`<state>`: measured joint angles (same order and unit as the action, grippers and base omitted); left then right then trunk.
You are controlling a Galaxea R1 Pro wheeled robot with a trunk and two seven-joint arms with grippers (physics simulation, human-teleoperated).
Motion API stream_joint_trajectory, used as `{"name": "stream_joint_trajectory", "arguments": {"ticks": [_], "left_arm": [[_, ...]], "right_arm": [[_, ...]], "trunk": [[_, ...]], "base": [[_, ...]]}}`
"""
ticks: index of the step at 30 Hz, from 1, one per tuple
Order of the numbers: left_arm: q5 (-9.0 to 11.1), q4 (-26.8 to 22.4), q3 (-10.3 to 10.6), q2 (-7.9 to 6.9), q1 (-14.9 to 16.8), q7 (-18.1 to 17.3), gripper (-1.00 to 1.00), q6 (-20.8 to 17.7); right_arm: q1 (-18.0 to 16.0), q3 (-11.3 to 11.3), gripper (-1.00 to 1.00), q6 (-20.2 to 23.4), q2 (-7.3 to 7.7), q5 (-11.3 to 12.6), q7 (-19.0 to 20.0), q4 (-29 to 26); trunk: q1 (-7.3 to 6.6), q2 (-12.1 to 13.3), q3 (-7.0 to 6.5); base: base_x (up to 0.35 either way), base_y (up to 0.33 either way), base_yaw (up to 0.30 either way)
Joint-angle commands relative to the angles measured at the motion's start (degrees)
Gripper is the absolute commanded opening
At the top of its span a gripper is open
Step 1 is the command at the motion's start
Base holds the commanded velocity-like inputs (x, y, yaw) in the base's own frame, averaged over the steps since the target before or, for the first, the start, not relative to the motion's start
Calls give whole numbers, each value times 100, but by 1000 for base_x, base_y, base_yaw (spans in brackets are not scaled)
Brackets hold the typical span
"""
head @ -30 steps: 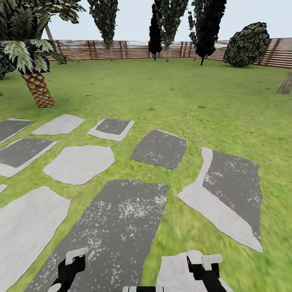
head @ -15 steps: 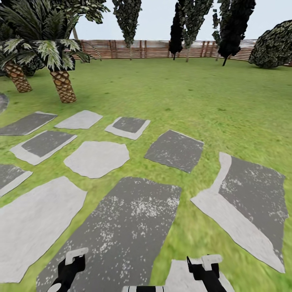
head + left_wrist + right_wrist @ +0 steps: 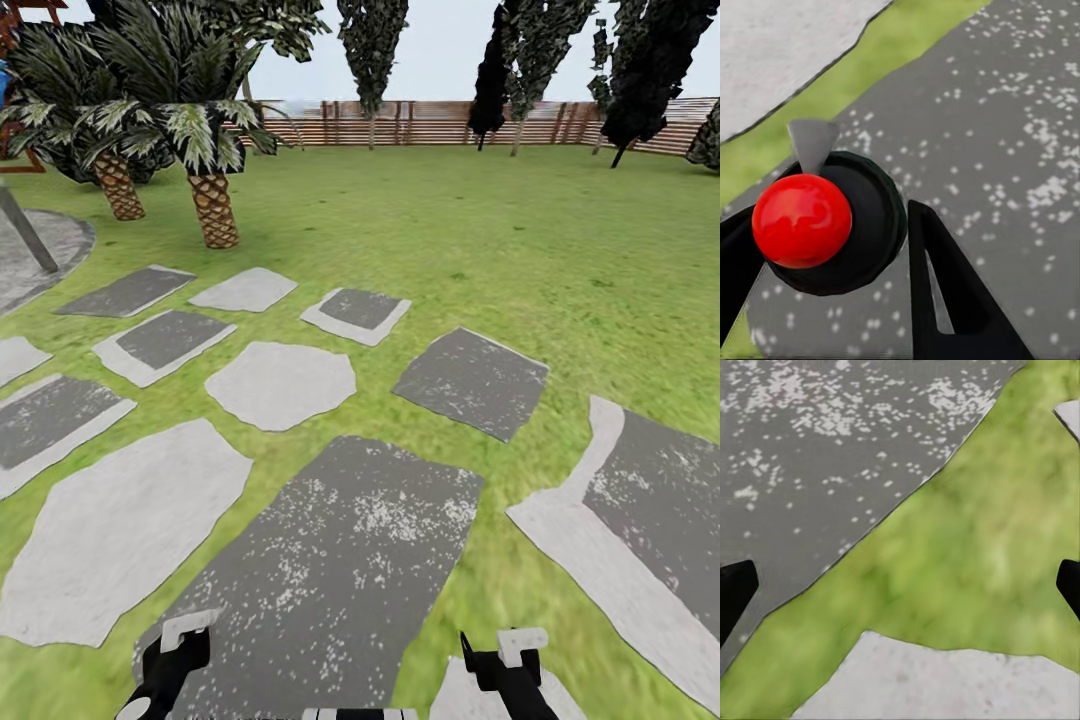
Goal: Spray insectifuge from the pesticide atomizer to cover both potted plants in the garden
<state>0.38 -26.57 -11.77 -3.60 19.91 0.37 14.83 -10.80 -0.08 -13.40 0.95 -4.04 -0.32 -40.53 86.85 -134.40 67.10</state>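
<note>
Head view: lawn (image 3: 450,230) with grey paving slabs (image 3: 330,560) running ahead. Two palms (image 3: 210,200) stand at far left, and a slatted fence (image 3: 420,120) with dark trees closes the back. A leaning grey post (image 3: 25,235) stands on a round paved patch at the left edge. Left gripper (image 3: 170,650) and right gripper (image 3: 505,650) hang low over the slabs, well apart. Their jaw state cannot be read from this view. Left wrist view: a dark round body with a grey wedge-shaped spout and a red ball on top sits between the two black fingers (image 3: 945,292), above speckled paving. Judged to be the atomizer (image 3: 832,225) seen end-on, with the jaws clenched on its body. So the atomizer is in the left gripper, off the ground. Right wrist view: fingertips (image 3: 735,592) sit at opposite edges with grass and slab edges between them. Jaws released, holding nothing. Handling, judged: small, light, stiff plastic with a smooth, possibly slippery, round body that could twist in the hold. The best hold is across the body below the head, leaving the spout clear so it can be aimed at the leaves. Step in hand, judged: carrying across the garden. Spraying not yet begun.
</note>
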Motion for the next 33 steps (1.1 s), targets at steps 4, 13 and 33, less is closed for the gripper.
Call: {"name": "stream_joint_trajectory", "arguments": {"ticks": [4,13,33], "left_arm": [[14,3,-6,3,5,7,-100,20],[10,2,-2,8,5,9,-100,20],[24,7,-14,-1,5,10,-100,11]], "right_arm": [[-1,-1,100,-13,2,-43,-3,-3],[-1,0,100,-13,2,-44,-3,1],[-1,0,100,-13,2,-44,-3,1]], "trunk": [[-1,-1,-7],[-1,-1,-52],[-1,-1,-186]], "base": [[0,0,278],[0,0,244],[0,0,188]]}}
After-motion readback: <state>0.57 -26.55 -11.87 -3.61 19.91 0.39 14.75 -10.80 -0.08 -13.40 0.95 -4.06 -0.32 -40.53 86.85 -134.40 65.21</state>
